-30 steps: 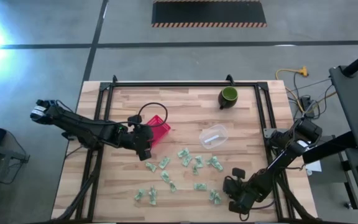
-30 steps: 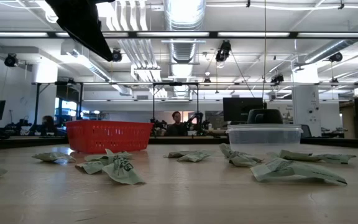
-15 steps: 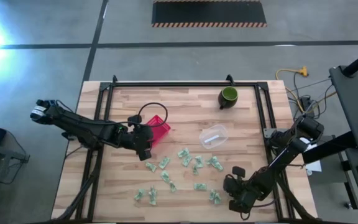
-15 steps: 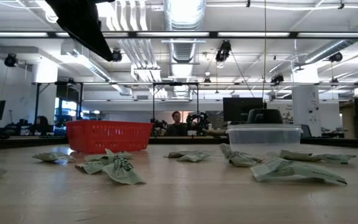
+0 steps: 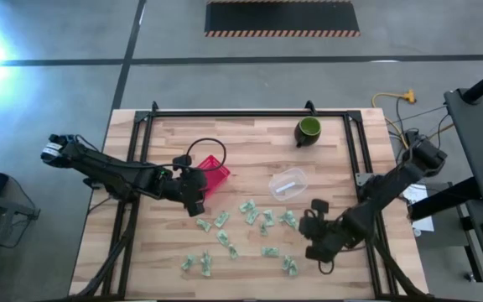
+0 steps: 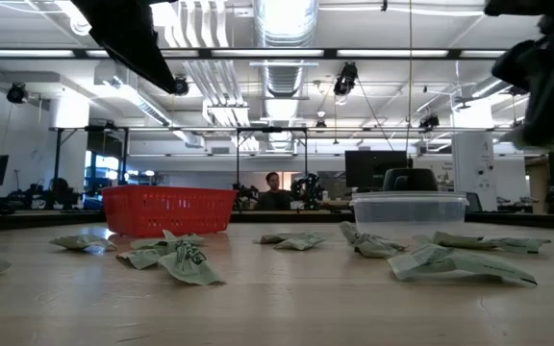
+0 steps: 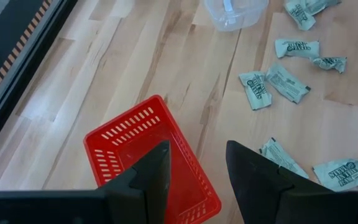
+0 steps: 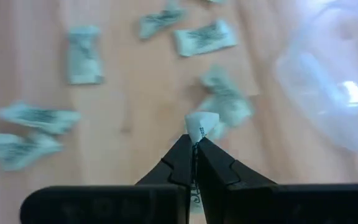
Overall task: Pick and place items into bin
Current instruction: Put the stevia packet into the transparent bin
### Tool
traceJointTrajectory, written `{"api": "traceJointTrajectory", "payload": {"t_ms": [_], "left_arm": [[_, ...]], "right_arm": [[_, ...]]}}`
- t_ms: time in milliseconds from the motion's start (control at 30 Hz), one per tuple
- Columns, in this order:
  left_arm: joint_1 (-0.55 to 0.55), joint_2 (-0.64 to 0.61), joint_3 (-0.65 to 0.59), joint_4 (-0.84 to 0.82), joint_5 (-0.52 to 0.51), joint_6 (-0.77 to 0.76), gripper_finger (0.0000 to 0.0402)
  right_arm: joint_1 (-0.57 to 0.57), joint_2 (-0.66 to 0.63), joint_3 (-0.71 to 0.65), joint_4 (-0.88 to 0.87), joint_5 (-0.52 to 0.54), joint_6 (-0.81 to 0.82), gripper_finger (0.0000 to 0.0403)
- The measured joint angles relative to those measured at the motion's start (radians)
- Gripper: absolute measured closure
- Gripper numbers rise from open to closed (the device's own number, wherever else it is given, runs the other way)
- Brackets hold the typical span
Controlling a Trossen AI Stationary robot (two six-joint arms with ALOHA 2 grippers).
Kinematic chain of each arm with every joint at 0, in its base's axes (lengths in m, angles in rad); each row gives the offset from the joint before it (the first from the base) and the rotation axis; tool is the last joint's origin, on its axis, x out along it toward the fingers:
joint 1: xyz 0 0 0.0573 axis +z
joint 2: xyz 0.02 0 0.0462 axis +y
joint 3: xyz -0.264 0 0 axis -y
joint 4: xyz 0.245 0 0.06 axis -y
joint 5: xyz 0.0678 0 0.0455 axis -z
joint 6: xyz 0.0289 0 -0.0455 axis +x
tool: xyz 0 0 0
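**Wrapped items spread on table, one pinched in R gripper**

The items (image 5: 250, 220), small pale green-and-white wrapped pieces, are lying scattered across the near-centre of the wooden table (image 5: 250, 143), w/ a few more toward the front edge. One wrapped piece (image 8: 202, 126) is sitting pinched between the closed fingertips of the right gripper (image 8: 193, 148), which is hanging above the table near the right end of the scatter (image 5: 311, 228). A clear plastic container (image 5: 288, 183) is resting just behind the pieces, and a dark green cup (image 5: 309, 130) is standing well apart at the back. The red basket (image 7: 151, 155) is sitting left of centre; the left gripper (image 7: 197, 168) is hovering right over its rim, fingers spread apart w/ nothing between them. In the room beyond, a person (image 6: 273, 189) is sitting at a far desk.
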Motion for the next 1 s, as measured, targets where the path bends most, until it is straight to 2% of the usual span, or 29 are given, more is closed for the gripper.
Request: {"api": "traceJointTrajectory", "payload": {"t_ms": [267,567,633,833,1000], "left_arm": [[0.000,0.000,0.000,0.044,0.000,0.000,0.0262],[0.000,0.000,0.000,0.044,0.000,0.000,0.0262],[0.000,0.000,0.000,0.044,0.000,0.000,0.0262],[0.000,0.000,0.000,0.044,0.000,0.000,0.0262],[0.000,0.000,0.000,0.047,-0.001,0.000,0.0262]], "right_arm": [[-0.150,-0.053,0.000,-0.048,0.115,-0.209,0.0394],[-0.394,-0.047,-0.002,-0.030,0.121,-0.356,0.0394],[-0.437,-0.047,-0.002,-0.030,0.109,-0.380,0.0394],[-0.514,-0.029,-0.002,-0.026,-0.030,-0.463,0.0394],[-0.520,-0.002,-0.002,-0.012,-0.041,-0.476,0.0392]]}}
